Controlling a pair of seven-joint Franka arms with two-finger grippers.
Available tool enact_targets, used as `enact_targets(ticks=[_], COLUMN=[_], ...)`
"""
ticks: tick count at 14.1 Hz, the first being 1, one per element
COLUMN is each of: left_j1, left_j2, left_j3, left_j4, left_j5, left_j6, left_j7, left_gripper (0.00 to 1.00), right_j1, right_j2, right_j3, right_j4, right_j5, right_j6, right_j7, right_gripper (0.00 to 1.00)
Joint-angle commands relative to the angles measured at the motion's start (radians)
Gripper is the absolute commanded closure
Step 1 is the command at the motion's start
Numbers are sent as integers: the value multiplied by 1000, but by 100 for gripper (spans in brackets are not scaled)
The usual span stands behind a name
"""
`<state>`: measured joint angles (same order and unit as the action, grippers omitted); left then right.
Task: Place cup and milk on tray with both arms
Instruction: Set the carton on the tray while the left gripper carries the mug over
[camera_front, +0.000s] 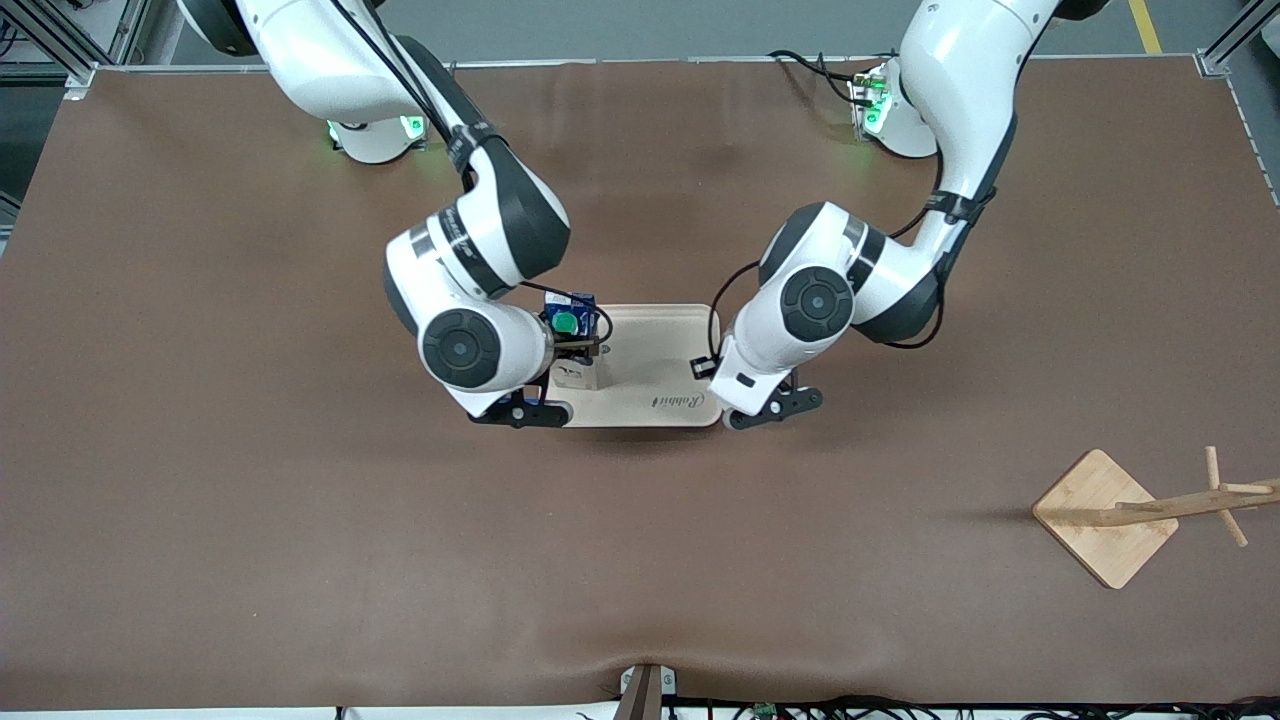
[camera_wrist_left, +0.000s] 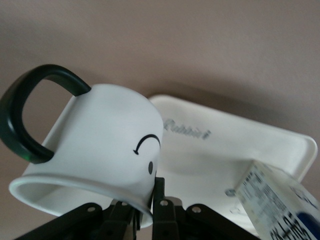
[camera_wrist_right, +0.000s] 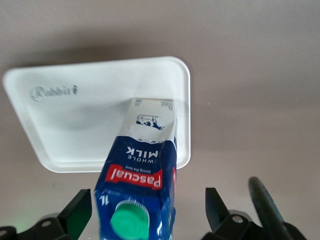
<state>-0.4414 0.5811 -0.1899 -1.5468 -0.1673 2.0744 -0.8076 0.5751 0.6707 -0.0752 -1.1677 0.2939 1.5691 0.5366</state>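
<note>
The cup (camera_wrist_left: 100, 140) is pinched by the rim in the left claw (camera_wrist_left: 145, 205), tilted over the tray (camera_wrist_left: 280, 145) edge; it could slip. The right claw (camera_wrist_right: 145, 212) is spread wide, just clear of the standing milk (camera_wrist_right: 140, 175).

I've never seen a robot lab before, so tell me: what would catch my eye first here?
The left gripper pinches the rim of a tilted smiley-face cup, holding it over the end of the cream tray toward the left arm. A blue milk carton stands on that tray in the middle of the table. The right gripper is just clear of it, with its fingers open.
</note>
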Motion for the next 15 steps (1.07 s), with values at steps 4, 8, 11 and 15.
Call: enact_targets(ticks=[4,8,11,15], left_j1=[-77,-103,-100,-91], left_j2=[118,200,223,223], left_j3=[4,4,4,10], left_j4=[100,117,119,122], left_j5=[-170,-242,-250,-250], left_j6=[-28,-25,-22,-17], left_j7=[-93,-195,-226,-228], left_gripper=[100,100,100,1], right_j1=[-131,-250,-282,-323], right_j2=[-108,-207,-281,-368], right_j3=[6,-8,-18,-20], right_j4=[88,94,85,35], right_j5=[-7,-27,-137,-243], right_j6=[-187,-285,-307,-337], right_j7=[8,13,9,-189], right_gripper=[0,0,0,0])
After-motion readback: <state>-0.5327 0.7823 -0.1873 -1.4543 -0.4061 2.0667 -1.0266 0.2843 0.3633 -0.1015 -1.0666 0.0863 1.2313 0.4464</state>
